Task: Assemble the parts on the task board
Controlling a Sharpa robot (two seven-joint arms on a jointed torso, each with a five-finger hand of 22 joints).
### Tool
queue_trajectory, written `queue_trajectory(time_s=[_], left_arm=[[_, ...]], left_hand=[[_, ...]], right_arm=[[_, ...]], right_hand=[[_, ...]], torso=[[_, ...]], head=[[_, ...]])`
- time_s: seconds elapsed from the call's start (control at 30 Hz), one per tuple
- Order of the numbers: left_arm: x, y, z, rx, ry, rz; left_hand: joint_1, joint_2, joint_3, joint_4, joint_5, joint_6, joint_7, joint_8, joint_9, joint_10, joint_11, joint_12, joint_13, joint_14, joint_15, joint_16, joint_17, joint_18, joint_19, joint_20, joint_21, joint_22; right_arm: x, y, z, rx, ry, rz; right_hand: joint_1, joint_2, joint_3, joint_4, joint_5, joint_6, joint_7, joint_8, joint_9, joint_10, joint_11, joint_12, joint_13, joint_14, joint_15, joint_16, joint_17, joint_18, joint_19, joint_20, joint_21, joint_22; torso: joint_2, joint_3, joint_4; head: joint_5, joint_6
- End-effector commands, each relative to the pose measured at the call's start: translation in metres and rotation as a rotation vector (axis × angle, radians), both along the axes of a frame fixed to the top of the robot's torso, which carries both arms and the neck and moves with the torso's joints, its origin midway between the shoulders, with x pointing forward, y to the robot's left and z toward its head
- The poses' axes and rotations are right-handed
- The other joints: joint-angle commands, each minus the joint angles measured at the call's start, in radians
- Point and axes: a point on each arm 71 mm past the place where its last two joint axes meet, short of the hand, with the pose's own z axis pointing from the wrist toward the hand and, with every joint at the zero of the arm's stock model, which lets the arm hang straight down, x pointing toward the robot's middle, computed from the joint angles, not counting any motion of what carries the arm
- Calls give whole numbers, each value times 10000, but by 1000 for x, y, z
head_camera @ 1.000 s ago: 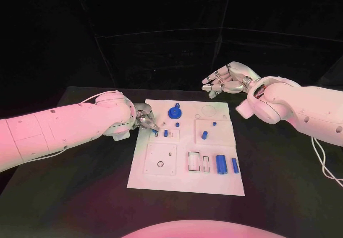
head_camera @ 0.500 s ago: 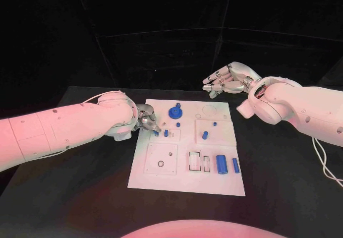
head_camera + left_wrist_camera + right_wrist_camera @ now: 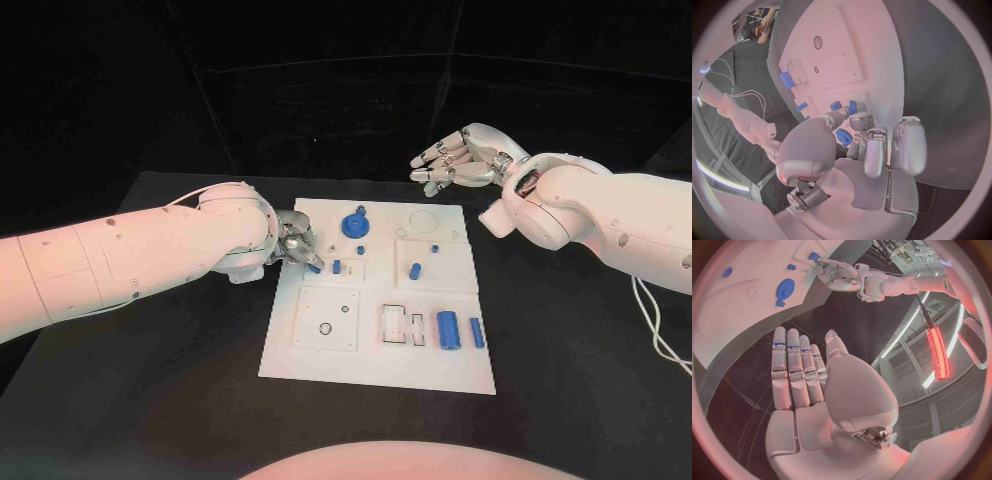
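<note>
Board (image 3: pixel 378 355) mid-frame on bench (image 3: pixel 173 400), blue parts (image 3: pixel 447 328) seated in its recesses. Left hand (image 3: pixel 296 245) at board's left edge, fingers pinching a small part (image 3: pixel 313 267). Right hand (image 3: pixel 459 158) upper right, off board, fingers apart, empty.

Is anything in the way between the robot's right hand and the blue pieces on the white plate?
Nothing visible stands between them. The right hand hovers open above the table beyond the task board's far edge, and the nearest blue gear-like part lies uncovered. The left hand works at the board's left edge, off to the side.
</note>
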Motion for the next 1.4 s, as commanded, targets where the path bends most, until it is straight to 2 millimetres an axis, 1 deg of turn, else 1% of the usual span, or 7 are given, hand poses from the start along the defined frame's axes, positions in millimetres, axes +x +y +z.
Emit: queue_trajectory(time_s=[0.03, 0.43, 0.57, 0.63, 0.8, 1.17, 1.4], left_arm=[[-3, 2, -5, 384, 317, -126], [-2, 0, -5, 308, 305, -135], [0, 0, -6, 301, 303, -67], [1, -1, -6, 291, 308, -25], [3, -2, -7, 299, 344, -5], [5, -4, -7, 305, 327, 43], [4, -2, -7, 322, 348, 52]], left_hand=[[1, 116, 407, -339, -28, 65, -30, 59, -6, 39, -45, 58, 8, 1040, -51, 31, 2634, 93, 72, -88, -37, 484], [-82, 121, 348, -265, -37, 100, -49, 123, 12, 82, -62, 103, 46, 1040, -66, 31, 2634, 86, 86, -100, -15, 511], [-871, -43, -330, 391, -94, 229, -74, 234, 12, 159, -74, 194, 96, 1040, -74, 31, 2634, 74, 111, -115, 16, 554], [-1215, -16, -636, 717, -86, 264, -86, 253, -9, 169, -82, 218, 100, 1040, -88, 31, 2634, 72, 117, -127, 21, 564], [-1558, -9, -1152, 1060, -65, 298, -113, 290, -50, 182, -109, 275, 125, 1040, -116, 31, 2634, 63, 140, -154, 50, 606], [-1716, 54, -1477, 1258, -41, 347, -139, 332, -85, 195, -128, 322, 151, 1040, -133, 31, 2634, 56, 156, -171, 71, 640], [-1779, -3, -1679, 1323, -47, 383, -156, 367, -98, 223, -142, 362, 182, 1040, -145, 31, 2634, 53, 165, -181, 80, 655]], right_arm=[[0, 1, 1, 18, -12, 89], [0, 1, 1, 10, 11, 110], [0, 1, 1, 4, 30, 118], [0, 2, 1, 2, 37, 125], [0, 2, 0, -27, 119, 169], [-1, 3, -1, -74, 242, 221], [-1, 2, -1, -77, 250, 220]], right_hand=[[38, 71, -11, -65, 35, -71, -22, 61, 8, -63, 19, 47, -10, -36, -25, -55, -11, 57, 74, -26, -51, -9], [38, 71, -11, -65, 35, -71, -22, 61, 8, -63, 19, 47, -10, -36, -25, -55, -11, 57, 74, -26, -51, -9], [30, 72, -21, -63, 30, -74, -20, 66, 8, -62, 22, 48, -16, -34, -23, -55, -11, 55, 83, -27, -60, -15], [30, 71, -21, -63, 30, -74, -20, 66, 8, -62, 22, 48, -16, -35, -23, -55, -11, 55, 83, -27, -60, -16], [27, 62, -30, -65, 24, -78, -18, 66, 7, -65, 24, 46, -19, -37, -21, -56, -12, 54, 85, -27, -65, -19], [-19, 47, -70, -48, 11, -99, -5, 66, 4, -82, 40, 41, -33, -58, -7, -67, -18, 48, 85, -18, -91, -35], [-34, 47, -80, -41, 9, -103, -2, 67, 4, -83, 43, 41, -35, -62, -4, -68, -19, 47, 85, -16, -97, -39]], torso=[[-2, -5, 6], [-2, 0, -4], [7, 7, -8], [5, 4, -7], [0, 10, -10], [1, 8, -2], [0, -3, 1]], head=[[11, -12], [-14, -14], [-6, -9], [-6, -5], [8, -15], [-39, -3], [-54, -4]])
